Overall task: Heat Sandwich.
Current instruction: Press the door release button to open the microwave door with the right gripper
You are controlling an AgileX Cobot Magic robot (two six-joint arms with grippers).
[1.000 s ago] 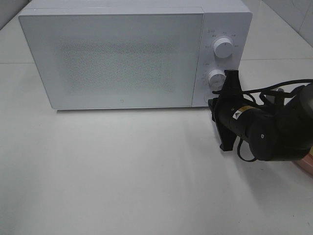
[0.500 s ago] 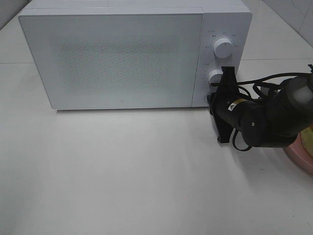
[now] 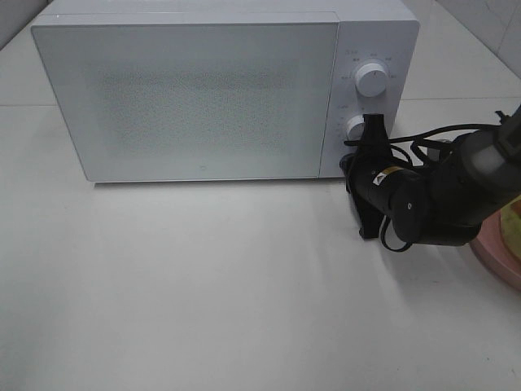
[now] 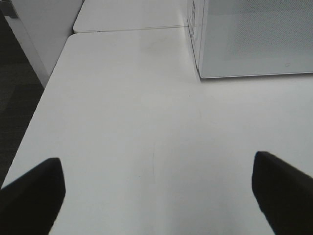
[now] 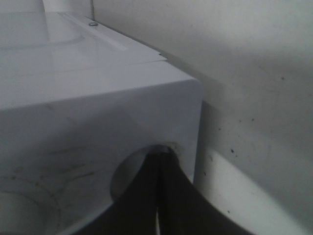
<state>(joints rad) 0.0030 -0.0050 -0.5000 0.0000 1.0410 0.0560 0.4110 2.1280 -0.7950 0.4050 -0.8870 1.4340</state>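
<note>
Now the right gripper (image 5: 159, 159), jaws together, is pressing the lowest button (image 5: 128, 171) on the microwave (image 3: 195, 90), risking a slip off its rim or a shove backward, while the left gripper (image 4: 156, 164) is hovering jaws-apart off its left corner and the sandwich (image 3: 513, 220) is sitting to its right.

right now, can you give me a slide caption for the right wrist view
Shut right gripper with its tips set in a round recess on the front corner of the white microwave.

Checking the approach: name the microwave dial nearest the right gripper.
The lower dial: the shut right gripper sits just beneath it, at the bottom corner of the panel. The upper dial is farther up.
</note>
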